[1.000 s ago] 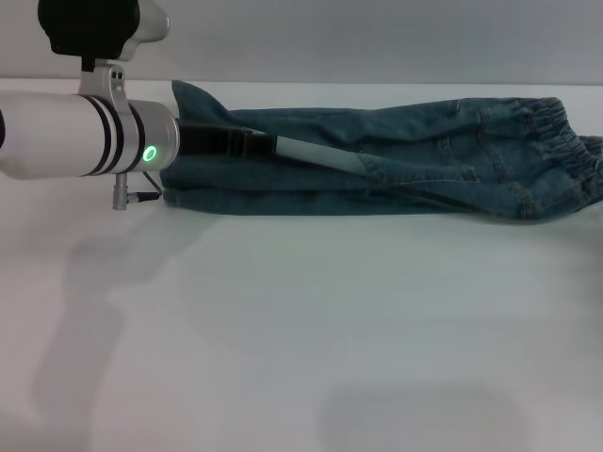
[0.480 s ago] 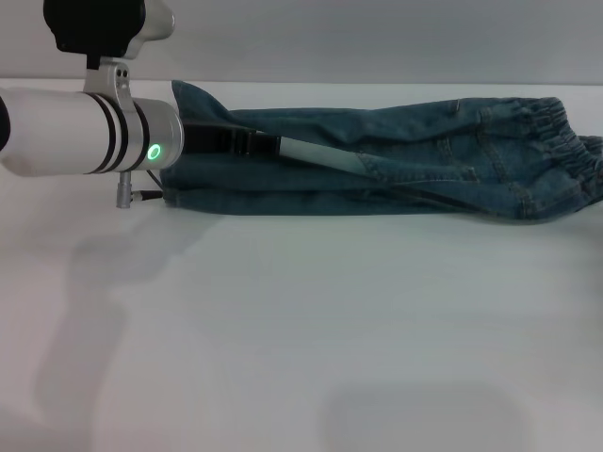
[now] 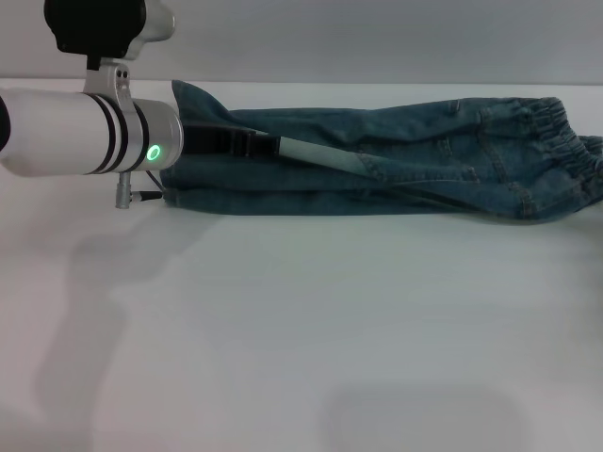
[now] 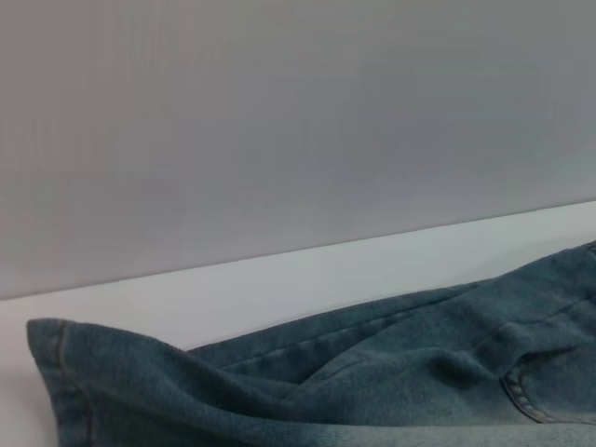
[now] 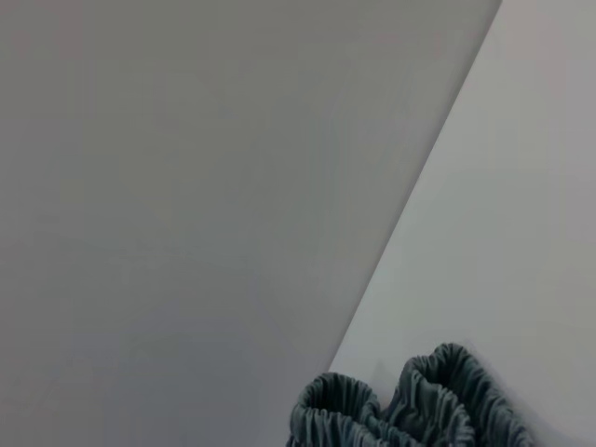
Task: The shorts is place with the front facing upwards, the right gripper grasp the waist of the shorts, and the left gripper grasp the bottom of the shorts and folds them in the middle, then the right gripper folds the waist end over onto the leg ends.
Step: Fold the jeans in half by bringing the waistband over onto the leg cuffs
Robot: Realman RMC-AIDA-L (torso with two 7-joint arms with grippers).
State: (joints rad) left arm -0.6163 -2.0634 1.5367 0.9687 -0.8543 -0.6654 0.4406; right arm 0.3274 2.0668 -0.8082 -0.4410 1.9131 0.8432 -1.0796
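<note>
- Shorts (image 3: 396,169) lie folded lengthwise in a long band across the far part of the white surface (image 3: 311,330), close to the grey wall (image 3: 377,38) behind it.
- The waist (image 3: 565,141), ruched and gathered, is at the robot's right end of the band; the right wrist view shows its two puckered folds (image 5: 410,410) resting on the surface near the wall.
- The bottom of the shorts (image 3: 193,141) is at the robot's left end, where one hem corner stands up in a small peak; the left wrist view shows that stitched corner (image 4: 56,354) raised above the denim layers.
- The left gripper (image 3: 236,143) reaches in from the left on its white arm (image 3: 75,132) with a green light, its black end lying over the leg end of the denim; whether its fingers are parted or pressed together cannot be told from here.
- A pale strip (image 3: 320,155) runs along the top layer just beyond the left gripper.
- The right gripper does not show in any view.
</note>
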